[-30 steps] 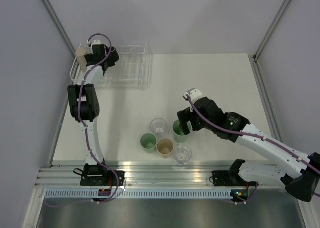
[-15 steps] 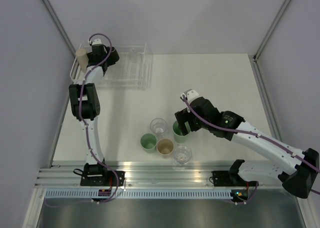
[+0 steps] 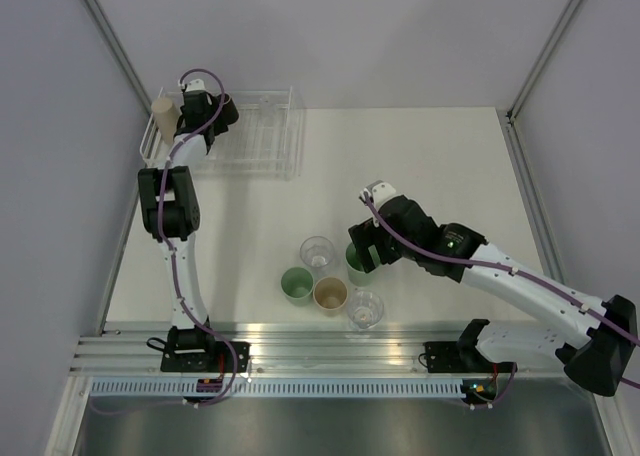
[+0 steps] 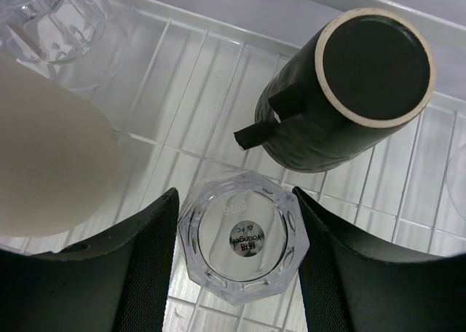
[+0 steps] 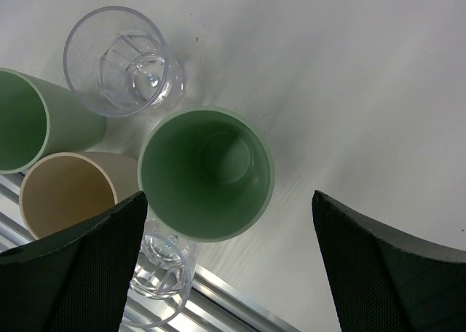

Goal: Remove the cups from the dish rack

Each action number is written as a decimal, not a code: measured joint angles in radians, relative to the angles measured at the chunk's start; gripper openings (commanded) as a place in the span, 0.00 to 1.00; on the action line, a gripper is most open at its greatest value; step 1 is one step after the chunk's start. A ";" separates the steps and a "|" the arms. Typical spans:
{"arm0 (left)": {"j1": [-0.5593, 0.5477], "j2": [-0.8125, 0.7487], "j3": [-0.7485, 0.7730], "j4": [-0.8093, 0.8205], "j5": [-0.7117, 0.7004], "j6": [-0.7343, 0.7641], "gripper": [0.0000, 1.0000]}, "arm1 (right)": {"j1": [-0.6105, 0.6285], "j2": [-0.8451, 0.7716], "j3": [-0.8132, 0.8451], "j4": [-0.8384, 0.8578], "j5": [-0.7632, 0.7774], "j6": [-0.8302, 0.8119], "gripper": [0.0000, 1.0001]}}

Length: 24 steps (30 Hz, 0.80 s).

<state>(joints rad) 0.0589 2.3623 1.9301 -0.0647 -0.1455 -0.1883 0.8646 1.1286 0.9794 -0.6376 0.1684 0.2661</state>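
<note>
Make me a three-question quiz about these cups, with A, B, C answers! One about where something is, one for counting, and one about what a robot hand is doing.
1. Where is the black cup?
A. in the dish rack
B. on the table among the green ones
C. in the right gripper

2. How many cups stand on the table?
A. three
B. five
C. seven

3. What is the right gripper doing?
A. squeezing the tan cup
B. carrying a clear cup
C. open, with a finger on either side of a green cup

Answers:
1 A: the left wrist view shows it on the rack's wires.
2 B: there are two green, one tan cup and two clear cups.
3 C: its fingers stand wide apart, away from the cup's rim.
</note>
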 measured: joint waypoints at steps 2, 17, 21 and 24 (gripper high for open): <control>0.000 -0.022 -0.035 0.014 0.000 0.000 0.02 | 0.000 0.000 -0.008 0.003 -0.006 0.000 0.97; -0.005 -0.495 -0.440 0.024 0.097 -0.194 0.02 | 0.000 -0.148 -0.077 0.092 0.002 0.001 0.98; -0.014 -0.678 -0.565 0.092 0.163 -0.335 0.02 | 0.000 -0.171 -0.105 0.126 0.034 0.005 0.98; -0.030 -0.811 -0.673 0.144 0.241 -0.467 0.02 | 0.000 -0.195 -0.135 0.163 0.063 0.011 0.98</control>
<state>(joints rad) 0.0292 1.5513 1.2575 0.0792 0.0959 -0.6556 0.8646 0.9340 0.8444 -0.4751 0.2314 0.2775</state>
